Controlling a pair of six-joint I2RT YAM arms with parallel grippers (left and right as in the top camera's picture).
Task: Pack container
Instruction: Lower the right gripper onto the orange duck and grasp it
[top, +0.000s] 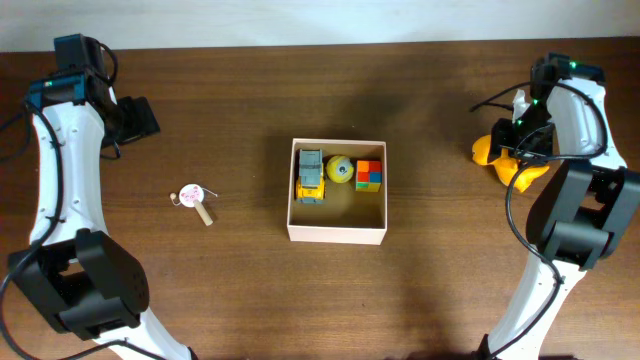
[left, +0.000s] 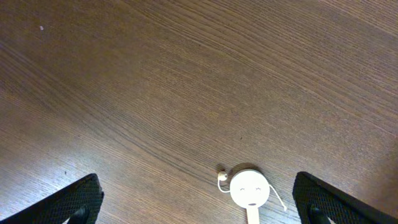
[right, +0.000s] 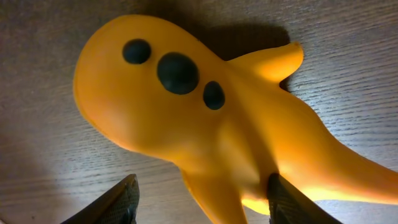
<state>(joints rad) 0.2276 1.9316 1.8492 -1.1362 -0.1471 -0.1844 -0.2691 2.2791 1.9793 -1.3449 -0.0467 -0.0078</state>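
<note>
- Left gripper (left: 196, 190) hovers over the table (left: 186, 74), fingers (left: 81, 200) spread wide, near a white smiley-face toy (left: 250, 188).
- The container (top: 336, 233) sits at the table centre and holds a yellow truck (top: 311, 178), a ball (top: 339, 169) and a coloured cube (top: 369, 175).
- Right gripper (right: 202, 200), jaws apart, straddles an orange toy (right: 186, 106).

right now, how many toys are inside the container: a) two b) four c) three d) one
c: the container holds a toy truck, a yellow ball and a multicoloured cube, side by side.
</note>
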